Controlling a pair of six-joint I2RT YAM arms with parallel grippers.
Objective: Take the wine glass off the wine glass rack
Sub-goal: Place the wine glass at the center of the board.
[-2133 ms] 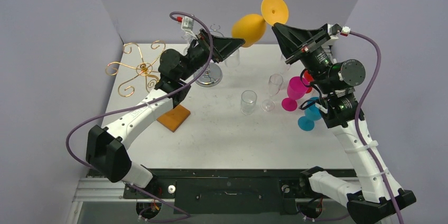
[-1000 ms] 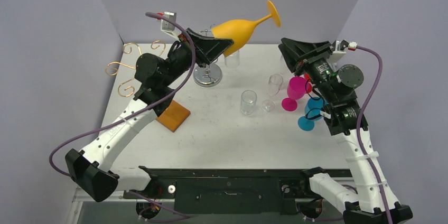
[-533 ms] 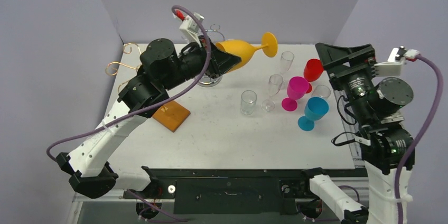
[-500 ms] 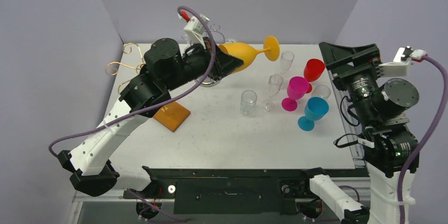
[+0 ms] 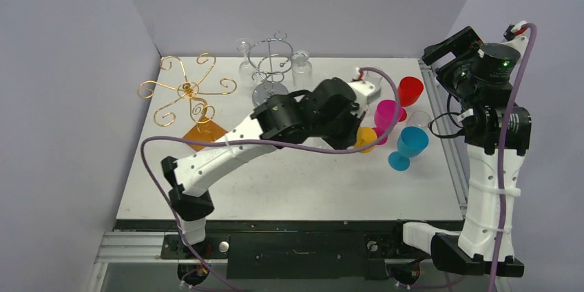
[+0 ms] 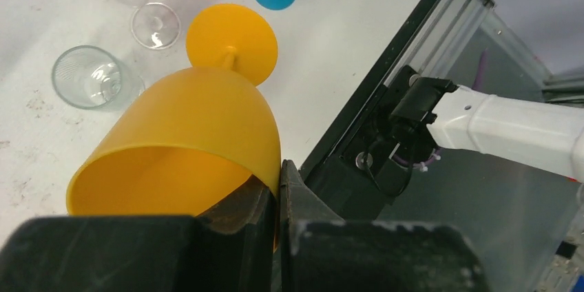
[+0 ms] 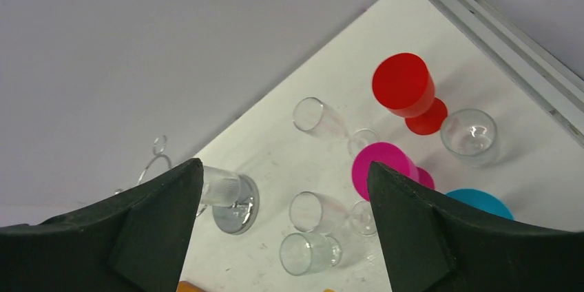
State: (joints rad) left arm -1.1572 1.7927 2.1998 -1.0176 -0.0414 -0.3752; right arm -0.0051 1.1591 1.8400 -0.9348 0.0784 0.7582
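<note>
The orange wine glass (image 5: 366, 138) is off the silver wire rack (image 5: 271, 58) and low over the table's centre right, mostly hidden under my left wrist in the top view. My left gripper (image 6: 279, 176) is shut on its rim, one finger inside the bowl (image 6: 186, 123). Its foot (image 6: 233, 40) points down toward the table between clear glasses and the pink glass; whether it touches the table I cannot tell. My right gripper (image 7: 284, 163) is open and holds nothing, raised high at the far right (image 5: 451, 45), away from the glass.
Pink (image 5: 387, 114), red (image 5: 410, 89) and blue (image 5: 411, 142) glasses crowd the right side with clear glasses (image 7: 308, 251) among them. Clear glasses still hang on the silver rack (image 7: 237, 206). A gold wire stand (image 5: 186, 89) on an orange base stands back left.
My left arm swung the orange glass from beside the rack down to the centre right, next to the pink glass. My right arm came down and pulled back to the right, its jaws now wide.
</note>
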